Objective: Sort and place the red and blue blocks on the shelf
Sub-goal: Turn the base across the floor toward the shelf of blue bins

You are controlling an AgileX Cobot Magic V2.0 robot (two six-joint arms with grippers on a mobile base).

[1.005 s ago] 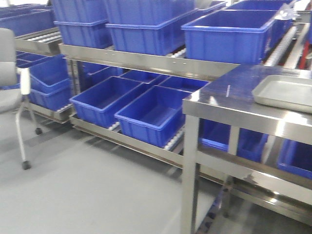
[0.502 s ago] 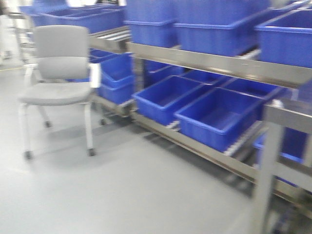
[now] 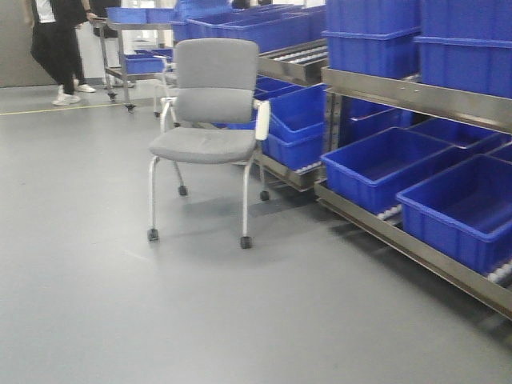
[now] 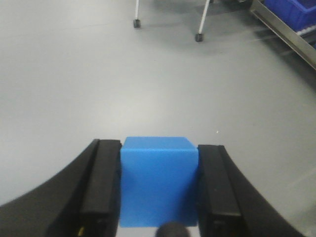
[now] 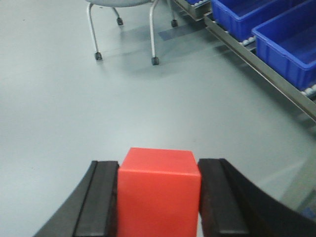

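left gripper [image 4: 159, 148] clamped on the blue block [image 4: 159, 182], pads [image 4: 106, 187] flush against both its sides, block sits between them at 6 o'clock of the left wrist view, held over bare grey floor [image 4: 98, 89]; right gripper [image 5: 159, 163] same story, gripping the red block [image 5: 159, 197] at 6 o'clock of its own view, floor under it too; neither block is on the shelf [image 3: 416, 96]; front view: shelf runs along the 3 o'clock side, steel front rail across the upper level, blue bins [image 3: 384, 164] above and below, lower ones tilted toward the aisle on white rollers [image 3: 390, 213]; grey chair [image 3: 212, 120] on castors at 12 o'clock, just beside the shelf end, whether it touches I cannot tell; person [image 3: 56, 40] in dark clothes at 10 o'clock, far back, head out of view; right wrist view has chair legs at 12 o'clock and two lower bins at 2 o'clock; left wrist view shows only two chair legs at 12 o'clock and a strip of rail and a blue bin corner at 1 o'clock
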